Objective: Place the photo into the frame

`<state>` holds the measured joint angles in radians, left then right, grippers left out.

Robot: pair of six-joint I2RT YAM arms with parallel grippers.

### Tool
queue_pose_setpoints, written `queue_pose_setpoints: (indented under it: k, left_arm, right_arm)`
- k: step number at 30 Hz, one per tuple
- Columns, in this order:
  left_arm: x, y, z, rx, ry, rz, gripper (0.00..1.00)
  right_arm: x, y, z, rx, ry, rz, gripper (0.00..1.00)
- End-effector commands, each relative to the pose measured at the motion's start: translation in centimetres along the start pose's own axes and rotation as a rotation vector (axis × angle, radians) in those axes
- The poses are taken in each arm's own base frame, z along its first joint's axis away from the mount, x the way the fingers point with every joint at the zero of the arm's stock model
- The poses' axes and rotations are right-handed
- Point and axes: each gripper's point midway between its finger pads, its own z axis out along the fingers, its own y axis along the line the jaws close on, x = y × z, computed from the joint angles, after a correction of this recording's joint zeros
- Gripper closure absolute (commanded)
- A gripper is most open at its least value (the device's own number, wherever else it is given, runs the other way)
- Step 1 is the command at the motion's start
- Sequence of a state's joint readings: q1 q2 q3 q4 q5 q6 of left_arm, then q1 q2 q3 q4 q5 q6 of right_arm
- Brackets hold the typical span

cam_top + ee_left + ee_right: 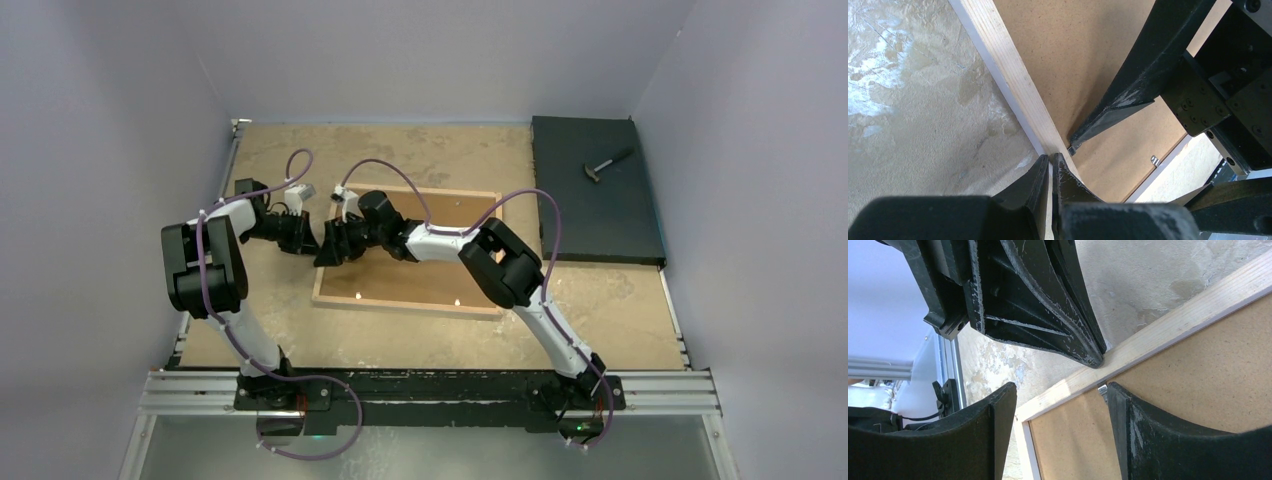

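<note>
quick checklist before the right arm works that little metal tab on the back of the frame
1. Light-wood-edged rectangular picture frame lies back up: ok.
2. Back open for the photo: not ok, plain brown backing board fills it.
3. Left gripper shut, tips at the wooden rail: ok.
4. Right gripper open astride that rail, one finger beside the small metal tab: ok.
5. Glossy photo within reach: cannot tell, not in view.

frame (405, 304) lying centre (back up), slab (595, 215) far right, hammer (607, 165) on slab
</note>
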<state>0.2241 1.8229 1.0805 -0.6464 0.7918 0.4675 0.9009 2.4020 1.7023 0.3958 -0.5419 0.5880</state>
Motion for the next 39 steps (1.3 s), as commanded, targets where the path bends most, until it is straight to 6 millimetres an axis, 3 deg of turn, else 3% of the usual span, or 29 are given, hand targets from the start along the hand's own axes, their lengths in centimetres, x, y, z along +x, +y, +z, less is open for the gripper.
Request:
queue_pose_setpoints:
  k: [1, 5, 9, 12, 14, 17, 20, 22, 25, 28, 31, 39]
  left_arm:
    - [1.2, 0.5, 0.5, 0.000, 0.035, 0.014, 0.98]
    - [0.9, 0.5, 0.2, -0.005, 0.032, 0.018, 0.97]
    - [0.1, 0.8, -0.5, -0.026, 0.020, 0.028, 0.97]
    - [-0.8, 1.4, -1.6, -0.044, 0.000, 0.030, 0.97]
    - [-0.9, 2.0, -2.1, -0.072, 0.004, 0.045, 0.97]
    - [-0.7, 2.7, -2.5, -0.120, 0.021, 0.086, 0.97]
    - [0.2, 3.0, -2.6, -0.150, 0.042, 0.123, 0.96]
    - [1.0, 3.0, -2.6, -0.159, 0.065, 0.142, 0.96]
    - [2.4, 2.7, -2.5, -0.157, 0.099, 0.174, 0.96]
    - [3.6, 2.0, -2.5, -0.159, 0.134, 0.215, 0.96]
    - [4.7, 1.3, -2.4, -0.170, 0.170, 0.265, 0.96]
    - [6.3, 0.4, -3.3, -0.217, 0.229, 0.363, 0.97]
  right_arm:
    - [0.9, 1.0, 0.7, -0.037, 0.041, -0.013, 0.31]
    - [-0.7, 1.2, 0.2, -0.011, 0.018, -0.031, 0.27]
    - [-5.8, 1.4, -2.3, 0.052, -0.102, -0.061, 0.19]
    - [-10.0, 0.8, -6.6, 0.113, -0.224, -0.035, 0.14]
    - [-12.7, 0.5, -11.0, 0.187, -0.326, -0.009, 0.10]
    - [-13.7, -2.8, -17.7, 0.380, -0.435, 0.082, 0.03]
    - [-11.6, -6.8, -24.5, 0.624, -0.481, 0.193, 0.01]
    - [-8.8, -8.7, -28.0, 0.763, -0.478, 0.254, 0.01]
    - [-4.7, -11.6, -33.1, 0.916, -0.491, 0.334, 0.01]
    - [-1.8, -13.1, -36.7, 0.974, -0.525, 0.384, 0.01]
    - [-0.2, -13.9, -37.7, 0.980, -0.526, 0.407, 0.01]
    - [1.1, -16.7, -35.4, 0.976, -0.443, 0.458, 0.01]
